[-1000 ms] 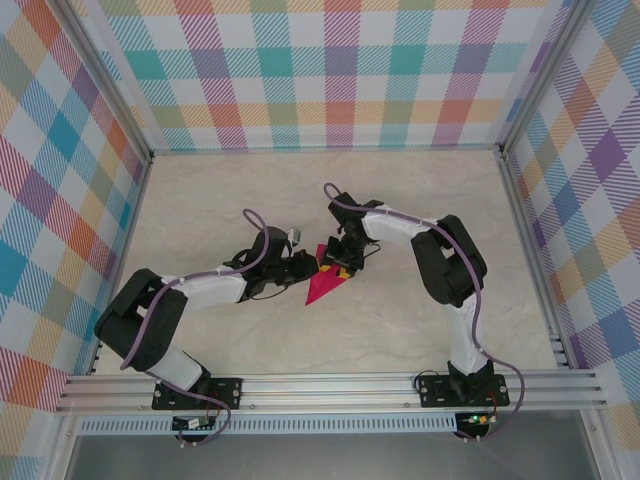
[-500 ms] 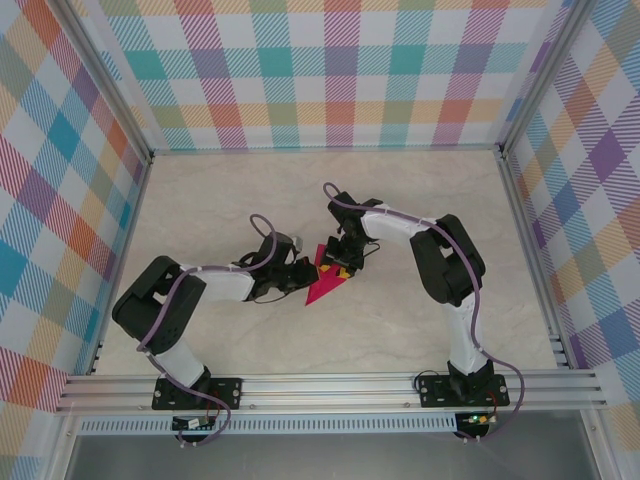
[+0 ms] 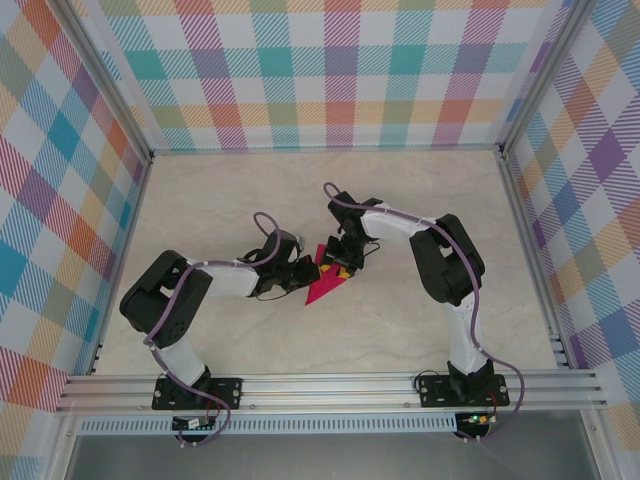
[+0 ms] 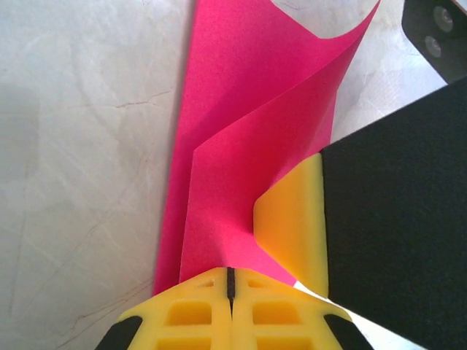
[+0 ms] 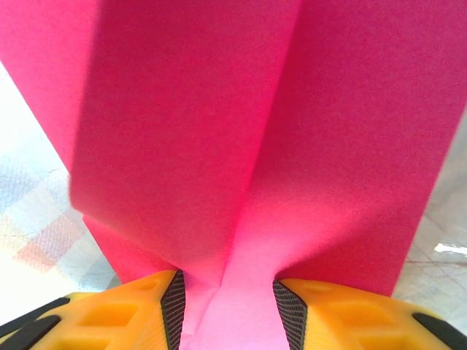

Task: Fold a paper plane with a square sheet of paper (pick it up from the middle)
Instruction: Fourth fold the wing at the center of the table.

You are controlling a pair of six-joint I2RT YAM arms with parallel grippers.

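Reaching inward, both arms bent

- The paper plane is magenta-pink, a narrow folded dart on the marbled tabletop, near its middle
- Its sharp point aims toward the near edge; the wider end lies farther back
- In the left wrist view the layers stand partly open, one flap curling upward
- Creased panels meet along a centre fold

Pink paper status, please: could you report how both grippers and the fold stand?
Left gripper shut on the pink paper. Right gripper part open, paper between its fingers. Paper folded narrow, one flap curling up. Nothing in the way.
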